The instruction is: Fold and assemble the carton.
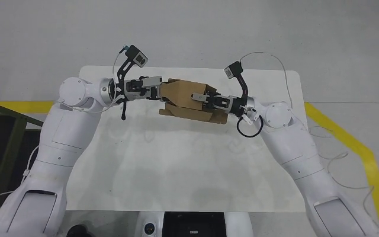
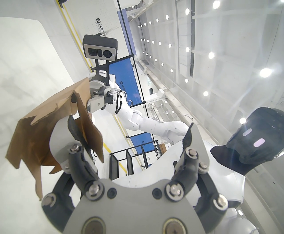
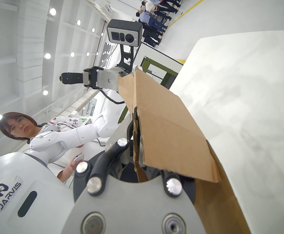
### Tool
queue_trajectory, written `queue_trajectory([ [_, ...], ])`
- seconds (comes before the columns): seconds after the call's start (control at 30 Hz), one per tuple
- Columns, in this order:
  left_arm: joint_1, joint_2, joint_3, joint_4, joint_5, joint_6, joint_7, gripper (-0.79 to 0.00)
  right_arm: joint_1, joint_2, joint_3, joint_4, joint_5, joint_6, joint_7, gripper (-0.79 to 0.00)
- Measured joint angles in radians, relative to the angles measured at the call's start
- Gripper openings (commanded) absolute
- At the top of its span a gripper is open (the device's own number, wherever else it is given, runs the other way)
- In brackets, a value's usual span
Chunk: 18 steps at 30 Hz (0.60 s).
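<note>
Brown cardboard carton point(image 1: 185, 98) – half-folded, flaps loose – over white table point(image 1: 177, 172), right gripper point(image 1: 204, 99) clamped on one wall, left gripper point(image 1: 159, 90) spread wide, one finger point(image 2: 74, 130) against a flap

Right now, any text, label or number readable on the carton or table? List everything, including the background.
carton: no print on the faces that show.
table: no print.
white wall panel: logo lettering only; brand print, left unquoted.
blue panel: logo lettering, partly hidden by an arm; brand print, left unquoted.
robot's white body: logo lettering; brand print, left unquoted.
</note>
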Motion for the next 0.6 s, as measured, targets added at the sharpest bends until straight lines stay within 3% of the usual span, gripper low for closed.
queue_trajectory([
  [0.33,0.019,-0.003,0.001,-0.038,0.0,0.026,0.0,0.0,-0.037,0.028,0.065,-0.077,-0.027,0.121,0.097,-0.785],
  [0.6,0.009,-0.018,0.038,-0.056,-0.029,0.043,0.005,0.0,-0.048,0.026,0.055,-0.106,-0.039,0.145,0.061,-0.785],
])
